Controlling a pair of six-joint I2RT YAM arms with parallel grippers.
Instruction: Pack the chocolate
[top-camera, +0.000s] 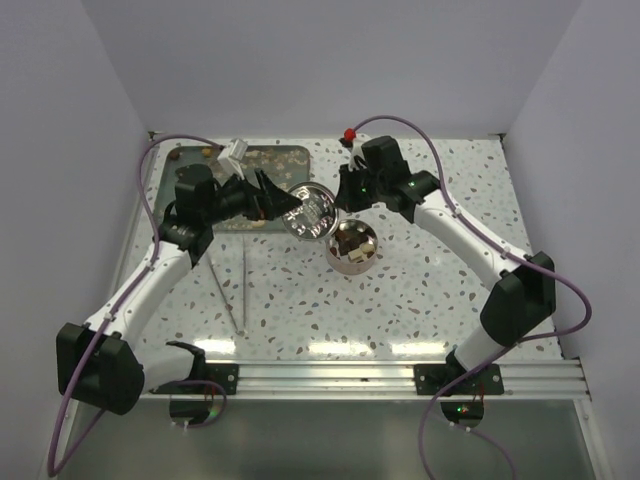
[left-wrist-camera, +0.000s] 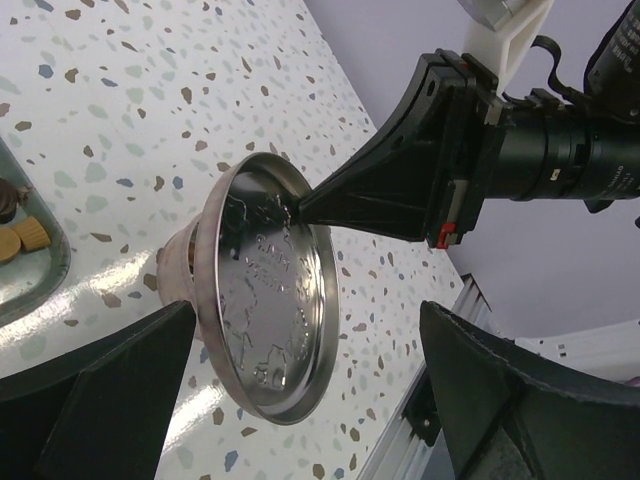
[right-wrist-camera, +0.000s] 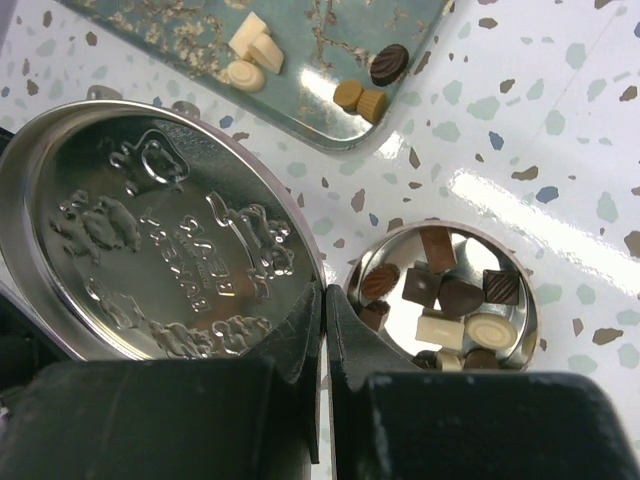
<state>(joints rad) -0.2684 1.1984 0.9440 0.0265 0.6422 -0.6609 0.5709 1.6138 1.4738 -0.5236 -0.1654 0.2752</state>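
Observation:
An embossed round metal lid (right-wrist-camera: 160, 240) hangs tilted on edge above the table, and my right gripper (right-wrist-camera: 325, 295) is shut on its rim. My left gripper (left-wrist-camera: 305, 330) is wide open; the lid (left-wrist-camera: 265, 320) shows between its two fingers without touching either. The open round tin (right-wrist-camera: 530, 310) stands on the table just right of the lid, holding several dark and cream pieces of chocolate (right-wrist-camera: 440, 295). More chocolate (right-wrist-camera: 255, 50) lies on the tray (right-wrist-camera: 330, 120). From above, the lid (top-camera: 308, 211) sits between both grippers, with the tin (top-camera: 352, 245) in front of it.
The flat patterned tray (top-camera: 240, 170) lies at the back left, under the left arm. White walls close in the back and both sides. An aluminium rail (top-camera: 400, 375) runs along the near edge between the arm bases.

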